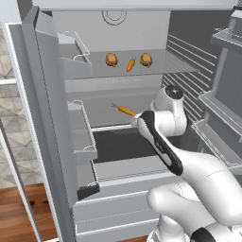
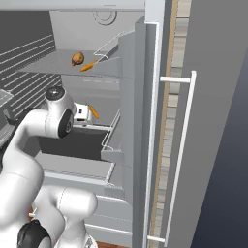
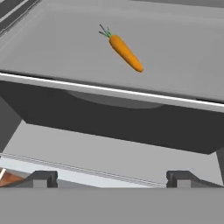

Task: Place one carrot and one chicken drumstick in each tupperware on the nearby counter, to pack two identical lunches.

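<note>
A carrot (image 3: 126, 53) is lying on the middle fridge shelf (image 3: 52, 52), leaves pointing far and left, tip pointing near and right, with bare shelf all round it. In the left base view the same carrot (image 1: 125, 110) is being seen just beyond the white arm (image 1: 163, 142). On the upper shelf (image 1: 175, 64) a second carrot (image 1: 131, 64) is being flanked by two chicken drumsticks (image 1: 111, 59) (image 1: 146, 59), each a little apart from it.

The gripper (image 3: 113, 178) is being held in front of the middle shelf's near edge, above the level of the shelf, and nothing is being gripped: the jaws are spread wide, with open space between the two tips. The carrot is judged to be the thing being approached, so the task is at an early stage.

Trouble is being risked chiefly by the shelf's white front lip, which could be struck if the hand is lowered without being driven forward. The carrot is also lying at a slant to the jaws; if they are closed across its tapered end, it could be squeezed out and rolled farther back.
</note>
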Available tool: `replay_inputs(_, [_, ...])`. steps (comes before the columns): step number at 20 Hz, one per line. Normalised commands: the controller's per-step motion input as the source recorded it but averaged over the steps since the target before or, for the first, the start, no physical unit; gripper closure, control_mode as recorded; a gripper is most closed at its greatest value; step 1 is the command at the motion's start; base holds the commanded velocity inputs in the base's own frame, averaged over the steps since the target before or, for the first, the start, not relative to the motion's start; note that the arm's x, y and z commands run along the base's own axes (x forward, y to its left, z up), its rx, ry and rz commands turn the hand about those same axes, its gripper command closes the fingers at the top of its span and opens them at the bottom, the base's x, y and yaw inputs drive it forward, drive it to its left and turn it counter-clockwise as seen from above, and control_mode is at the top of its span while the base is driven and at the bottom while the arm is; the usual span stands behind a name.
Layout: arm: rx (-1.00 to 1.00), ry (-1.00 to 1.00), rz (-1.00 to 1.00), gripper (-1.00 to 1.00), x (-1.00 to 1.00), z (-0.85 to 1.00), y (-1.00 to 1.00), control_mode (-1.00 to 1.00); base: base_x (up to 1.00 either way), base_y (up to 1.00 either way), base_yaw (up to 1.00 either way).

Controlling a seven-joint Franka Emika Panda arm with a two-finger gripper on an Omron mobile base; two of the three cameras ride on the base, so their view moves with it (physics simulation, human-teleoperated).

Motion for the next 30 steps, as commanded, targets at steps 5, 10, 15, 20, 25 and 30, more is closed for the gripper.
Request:
replay_inputs(5, [0.04,0.0,0.0,-1.0,0.47,0.0,-0.15,-1.0,0.0,0.0,0.0])
replay_inputs(10, [0.03,0.0,0.03,-1.0,0.65,0.0,-0.02,-1.0,0.0,0.0,0.0])
replay_inputs(15, [0.0,0.0,0.07,-1.0,0.57,-0.06,0.0,-1.0,0.0,0.0,0.0])
replay_inputs(20, [0.0,0.0,0.07,-1.0,0.57,-0.15,0.0,-1.0,0.0,0.0,0.0])
replay_inputs(25, [0.0,0.0,0.07,-1.0,0.65,-0.26,0.03,-1.0,0.0,0.0,0.0])
replay_inputs(30, [-0.04,0.0,0.04,-1.0,0.65,-0.29,0.2,-1.0,0.0,0.0,0.0])
